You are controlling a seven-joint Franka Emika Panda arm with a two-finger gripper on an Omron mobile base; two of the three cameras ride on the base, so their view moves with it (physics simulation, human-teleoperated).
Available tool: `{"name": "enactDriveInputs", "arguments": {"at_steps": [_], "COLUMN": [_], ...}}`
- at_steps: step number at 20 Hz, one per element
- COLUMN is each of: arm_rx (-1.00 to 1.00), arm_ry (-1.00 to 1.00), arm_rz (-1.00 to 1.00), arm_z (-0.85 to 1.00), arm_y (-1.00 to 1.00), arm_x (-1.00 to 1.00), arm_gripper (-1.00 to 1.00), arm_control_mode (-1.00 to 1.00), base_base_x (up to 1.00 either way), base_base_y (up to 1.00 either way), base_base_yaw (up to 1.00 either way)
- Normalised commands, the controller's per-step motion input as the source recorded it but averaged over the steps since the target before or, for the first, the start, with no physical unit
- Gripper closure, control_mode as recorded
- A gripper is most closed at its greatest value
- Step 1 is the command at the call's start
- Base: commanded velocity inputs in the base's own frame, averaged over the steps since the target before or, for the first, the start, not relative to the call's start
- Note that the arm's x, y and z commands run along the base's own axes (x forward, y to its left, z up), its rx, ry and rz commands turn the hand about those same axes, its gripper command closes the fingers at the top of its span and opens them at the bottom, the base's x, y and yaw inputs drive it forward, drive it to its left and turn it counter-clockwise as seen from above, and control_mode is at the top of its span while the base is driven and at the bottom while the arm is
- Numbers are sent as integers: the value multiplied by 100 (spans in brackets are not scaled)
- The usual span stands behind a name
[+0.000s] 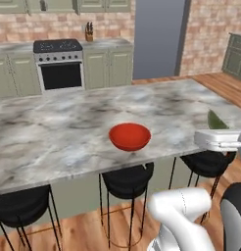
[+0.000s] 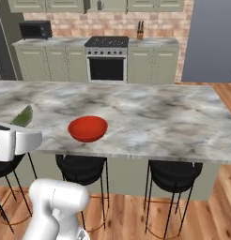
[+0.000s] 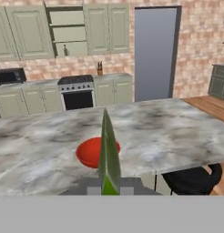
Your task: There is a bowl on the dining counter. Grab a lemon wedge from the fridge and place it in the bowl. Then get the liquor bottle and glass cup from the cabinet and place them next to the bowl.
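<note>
My arm (image 1: 183, 218) is glossy white, built of rounded, bulging shells. One dark, nearly black joint cover (image 1: 235, 211) curves up at the edge of the left base view. The hand (image 1: 218, 139) is a flat white block with soft corners and a thin grey seam along its side
</note>
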Motion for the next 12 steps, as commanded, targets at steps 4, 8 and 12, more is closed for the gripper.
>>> {"name": "enactDriveInputs", "arguments": {"at_steps": [4, 8, 12], "arm_rx": [0, 0, 0], "arm_ry": [0, 0, 0], "arm_rz": [0, 0, 0], "arm_z": [0, 0, 0], "arm_y": [0, 0, 0], "arm_x": [0, 0, 0], "arm_gripper": [100, 100, 100], "arm_control_mode": [100, 100, 100], "base_base_x": [73, 72, 73], "base_base_y": [-2, 0, -3], "base_base_yaw": [10, 11, 13]}}
